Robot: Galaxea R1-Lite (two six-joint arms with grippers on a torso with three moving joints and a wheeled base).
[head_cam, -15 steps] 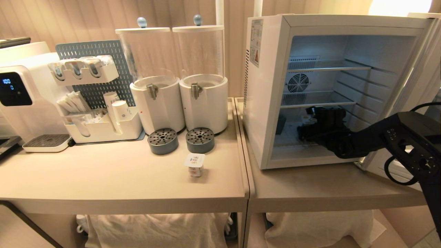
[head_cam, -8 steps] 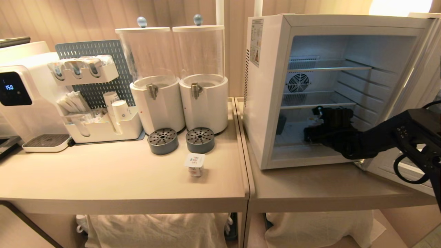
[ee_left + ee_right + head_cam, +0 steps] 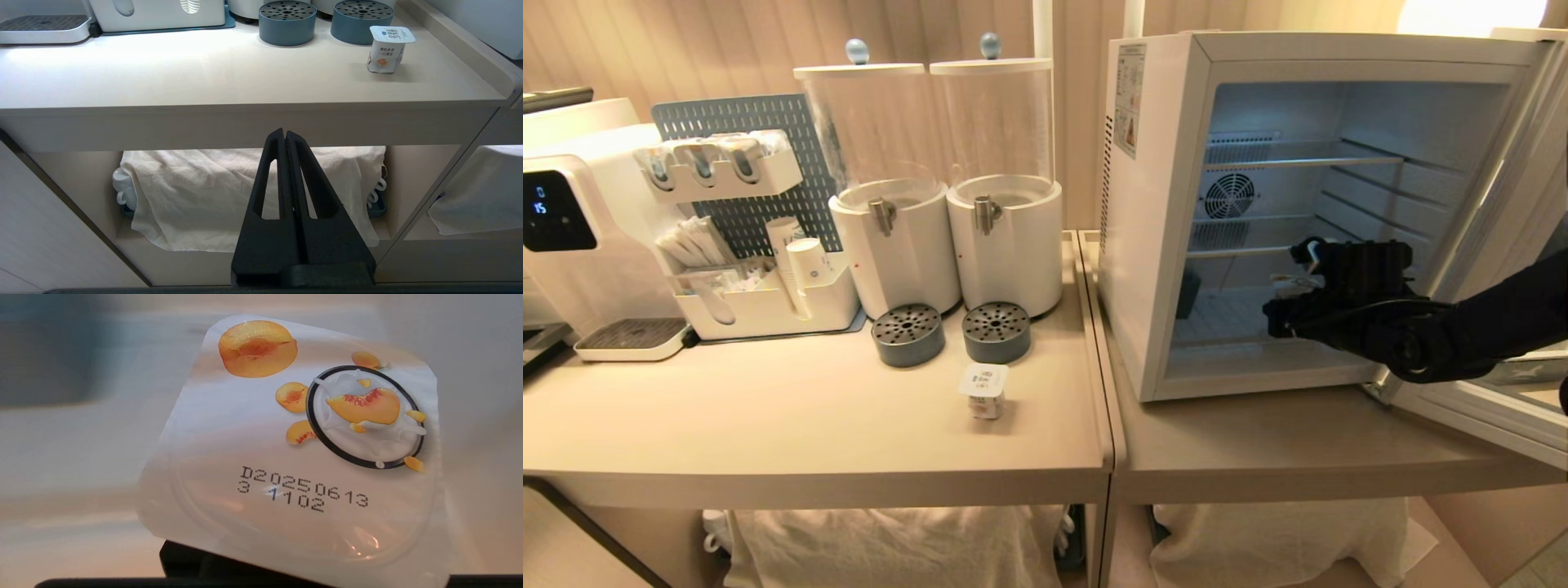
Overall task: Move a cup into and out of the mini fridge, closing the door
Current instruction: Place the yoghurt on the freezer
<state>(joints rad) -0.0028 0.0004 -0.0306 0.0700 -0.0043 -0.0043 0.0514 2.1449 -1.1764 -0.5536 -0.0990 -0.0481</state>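
Nearest, at the 6 o'clock edge below the counter front: left gripper (image 3: 284, 136), fingers pressed flat together, nothing between them, parked facing a cloth-draped lower shelf (image 3: 245, 192). On the counter (image 3: 768, 425), at centre: one sealed yogurt cup (image 3: 984, 390), upright, standing alone, just at 6 o'clock of the two grey drip trays (image 3: 952, 332). Beyond those, toward 12 o'clock: two clear dispensers (image 3: 939, 180) side by side; at 9 o'clock, an organiser with paper cups (image 3: 760, 269) and a white machine with a dark display (image 3: 560, 220). At 3 o'clock: mini fridge (image 3: 1152, 204), white, standing open, wire shelves and rear fan exposed; door (image 3: 1486, 400) swung wide toward 4 o'clock, only partly visible. Right gripper (image 3: 1298, 282) at the fridge mouth, level with the lower compartment, arm entering from 3 o'clock. Seen from the right wrist: second cup (image 3: 302, 453), foil lid with peach print and a stamped date code, filling the view close against the gripper body. Jaws partway closed; apparently clamped on this cup, though the fingers themselves are hidden beneath the lid. Cup clear of the fridge floor, as far as can be judged.
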